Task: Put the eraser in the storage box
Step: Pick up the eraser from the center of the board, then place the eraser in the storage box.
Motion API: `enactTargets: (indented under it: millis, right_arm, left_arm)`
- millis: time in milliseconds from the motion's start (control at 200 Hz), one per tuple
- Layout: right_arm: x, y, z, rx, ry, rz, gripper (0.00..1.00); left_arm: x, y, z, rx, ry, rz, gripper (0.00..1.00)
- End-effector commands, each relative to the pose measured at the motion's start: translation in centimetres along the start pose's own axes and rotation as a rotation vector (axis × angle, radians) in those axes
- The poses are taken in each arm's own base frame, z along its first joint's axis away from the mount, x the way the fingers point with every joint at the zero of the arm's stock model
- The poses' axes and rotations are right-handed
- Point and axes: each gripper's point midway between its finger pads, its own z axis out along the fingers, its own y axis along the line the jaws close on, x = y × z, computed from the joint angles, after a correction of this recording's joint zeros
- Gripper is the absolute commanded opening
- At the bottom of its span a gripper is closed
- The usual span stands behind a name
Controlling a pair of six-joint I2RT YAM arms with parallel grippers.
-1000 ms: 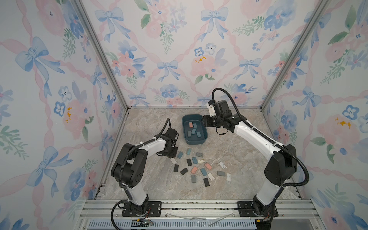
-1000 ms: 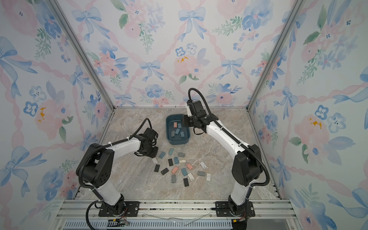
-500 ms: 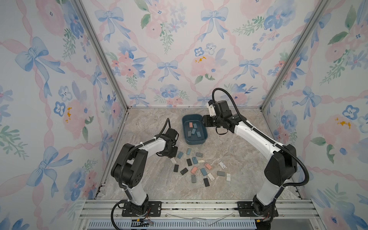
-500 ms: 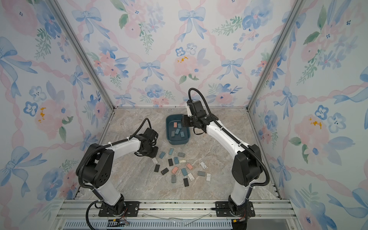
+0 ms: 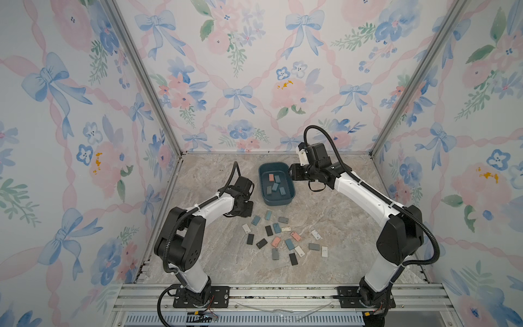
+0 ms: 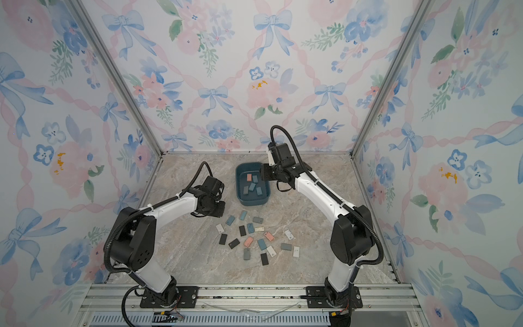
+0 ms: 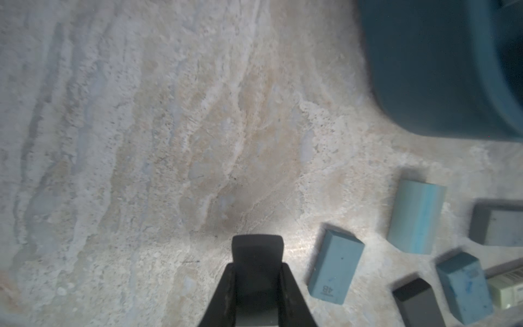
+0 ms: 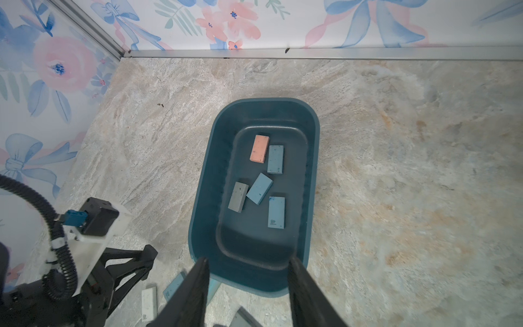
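Marble-patterned tabletop [image 5: 325, 203], beige and grey, walled in by floral wallpaper [image 5: 254, 70] with blue bows. Dark teal-blue plastic storage box [image 5: 277, 200], rectangular with rounded corners, sits toward the back between my two arms. Five erasers lie flat on its floor: one salmon-pink eraser [image 8: 259, 148], one grey eraser [image 8: 238, 196], three blue. A scatter of loose erasers [image 5: 276, 241] (blue, black, grey, pink, white) lies on the table in front of the box.

My left gripper [image 5: 246, 211] is low over the table, near the box's front left corner, at the edge of the scatter. Its fingers are clamped tight on a small black eraser [image 7: 257, 247], a rectangular block seen in the left wrist view. It is outside the box. Whether it is clear of the table, I cannot tell.

My right gripper [image 8: 249, 260] hangs at the box's right rim. Its fingers stand partly apart and hold nothing; in the right wrist view they straddle the rim.
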Motion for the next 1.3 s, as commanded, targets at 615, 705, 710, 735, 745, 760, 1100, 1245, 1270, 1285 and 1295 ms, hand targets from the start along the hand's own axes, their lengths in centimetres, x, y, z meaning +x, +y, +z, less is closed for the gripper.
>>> enactTargets:
  millis: [615, 705, 710, 735, 745, 760, 1100, 1245, 1270, 1285, 1295]
  right_arm:
    - [0.3, -2.2, -2.8, 0.000, -0.042, 0.062, 0.48]
    - [0.3, -2.6, -3.4, -0.001, -0.054, 0.076, 0.48]
    - [0.3, -2.6, -3.4, -0.001, -0.055, 0.076, 0.48]
    - [0.4, -2.7, -3.4, -0.002, -0.055, 0.079, 0.48]
    - [0.4, -2.7, -3.5, -0.004, -0.057, 0.082, 0.48]
    - [0.4, -2.8, -3.5, -0.004, -0.059, 0.086, 0.48]
    - [0.8, -4.0, -4.0, 0.003, -0.065, 0.112, 0.48]
    - [1.1, -4.2, -4.0, 0.003, -0.058, 0.120, 0.48]
    - [1.1, -4.3, -4.0, 0.004, -0.057, 0.121, 0.48]
    - [1.2, -4.3, -4.0, 0.003, -0.056, 0.121, 0.48]
    - [1.2, -4.3, -4.0, 0.002, -0.056, 0.121, 0.48]
  left_arm:
    - [-15.8, -7.6, -7.4, 0.152, -0.328, -0.026, 0.26]
    - [-16.9, -8.9, -6.0, 0.160, -0.320, -0.023, 0.26]
    - [-16.9, -9.0, -6.0, 0.161, -0.320, -0.023, 0.26]
    - [-17.2, -9.2, -5.6, 0.160, -0.318, -0.024, 0.26]
    - [-17.3, -9.3, -5.4, 0.159, -0.317, -0.025, 0.26]
    - [-17.4, -9.4, -5.2, 0.156, -0.316, -0.026, 0.26]
    - [-18.4, -10.5, 2.1, 0.074, -0.257, -0.131, 0.25]
    - [-18.4, -10.4, 4.3, 0.041, -0.246, -0.166, 0.25]
    - [-18.4, -10.5, 4.6, 0.040, -0.242, -0.169, 0.25]
    - [-18.4, -10.5, 4.8, 0.039, -0.240, -0.169, 0.25]
    - [-18.4, -10.5, 4.8, 0.037, -0.240, -0.169, 0.25]
